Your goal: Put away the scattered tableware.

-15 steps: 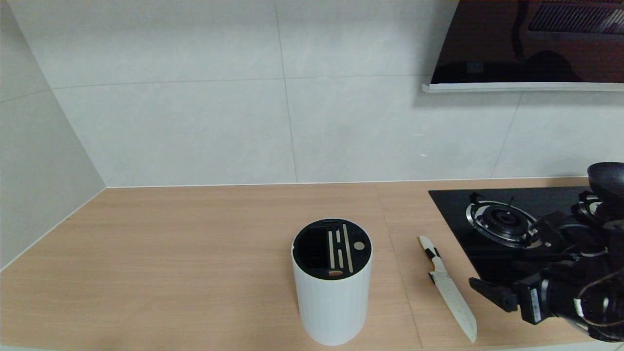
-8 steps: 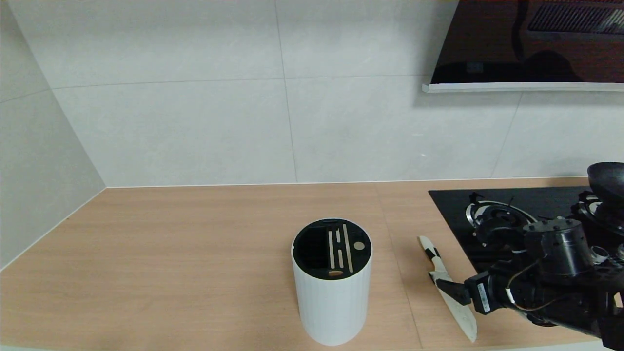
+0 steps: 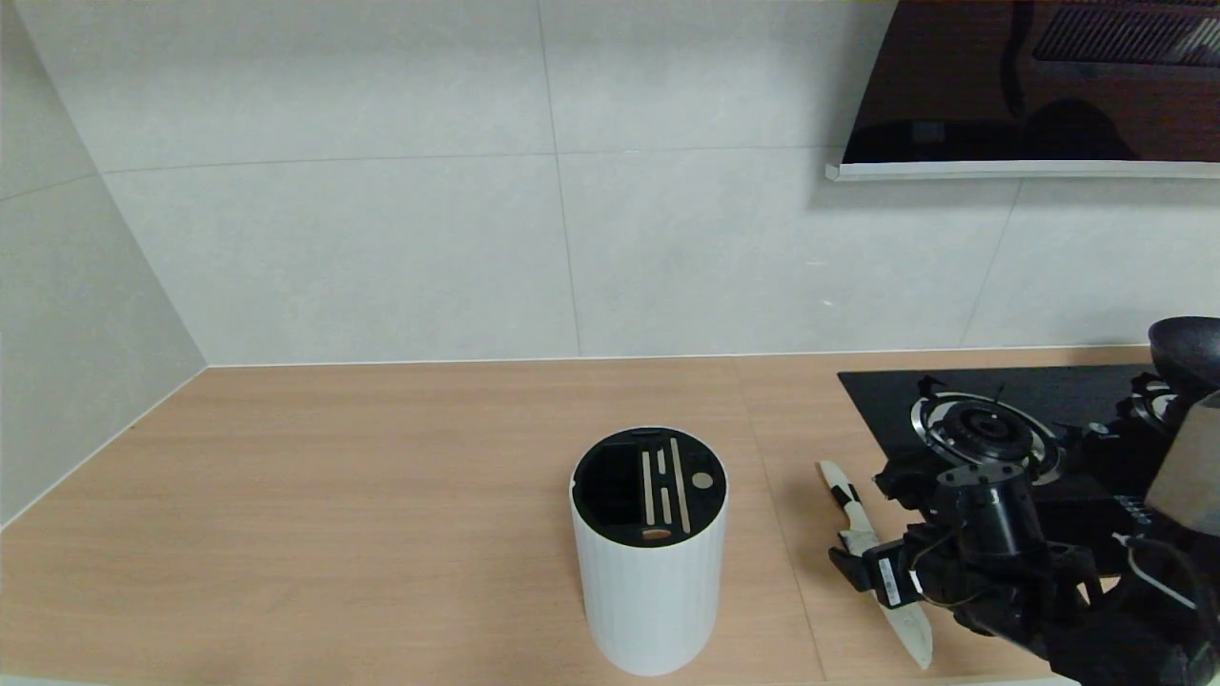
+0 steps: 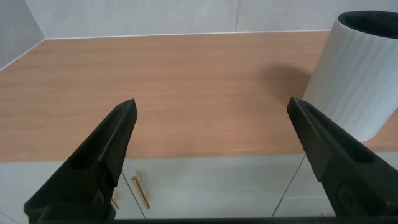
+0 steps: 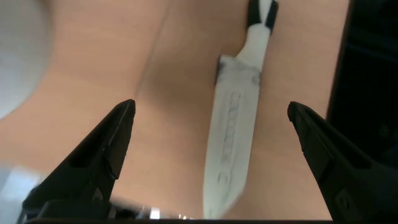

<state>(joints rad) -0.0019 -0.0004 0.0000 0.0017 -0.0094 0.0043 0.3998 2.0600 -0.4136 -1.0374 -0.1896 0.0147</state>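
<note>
- Head view: white knife (image 3: 853, 514) flat on the wooden tabletop (image 3: 381, 495), close to the front edge and toward the right end.
- Between the white holder (image 3: 650, 562) and the black stove (image 3: 886, 400), touching neither one.
- Knife handle toward the back wall, with a black band on it; pointed tip toward the front edge, slanted a little to the right.
- Right gripper (image 3: 872, 572) low over the middle of the knife, hiding part of the blade.
- Right wrist view: both black fingers (image 5: 99, 162) spread wide, one on each side of the blade, holding nothing. Cannot tell if touching the tabletop.
- Holder tall, round and upright, near the front edge, about the middle of the tabletop. Black top with four thin slots and a small round spot.
- Left wrist view: left gripper (image 4: 211, 102) also wide, holding nothing, by the front edge of the tabletop, apart from the holder.
- Pale cabinet doors (image 4: 205, 186) with small gold handles (image 4: 142, 190) below that front edge.
- Round burner (image 3: 986, 433) on the stove at the right end, just behind the right gripper.
- Dark pot (image 3: 1187, 343) at the far right edge.
- Dark hood (image 3: 1029, 86) on the grey tiled wall (image 3: 381, 191) above the stove.
</note>
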